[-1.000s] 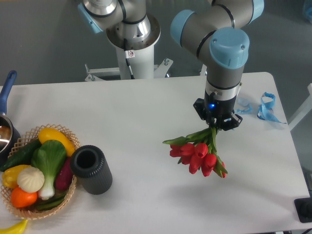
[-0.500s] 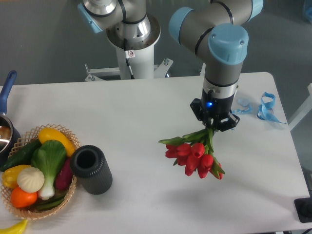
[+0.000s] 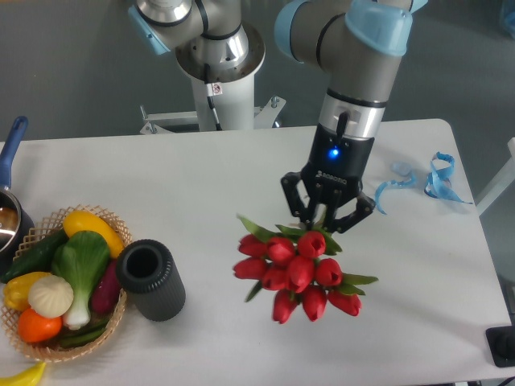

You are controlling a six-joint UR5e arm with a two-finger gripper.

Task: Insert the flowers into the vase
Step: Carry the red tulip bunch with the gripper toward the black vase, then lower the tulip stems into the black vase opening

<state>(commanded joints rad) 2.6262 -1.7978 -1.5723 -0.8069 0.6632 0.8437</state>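
While the arm hung over the middle of the table [image 3: 201, 193], its claw [image 3: 325, 215] was clenched on the stems of the flowers [image 3: 296, 269], one bunch of red tulips hanging heads-down right of centre, clear of the tabletop. I counted about ten red heads, with a few green leaves sticking out at the sides. The single vase [image 3: 150, 279], dark and ribbed, stood upright at lower left with its round mouth open, well apart from the bunch. It sat just beside one woven basket [image 3: 113, 318], touching or nearly touching its right rim. The basket held vegetables: a yellow pepper, a leafy green one, a white bulb, an orange one, a purple one and a dark green one. Two blue ribbon [image 3: 434, 178] pieces lay curled near the right edge. A blue pan handle [image 3: 11, 145] poked in at the far left.
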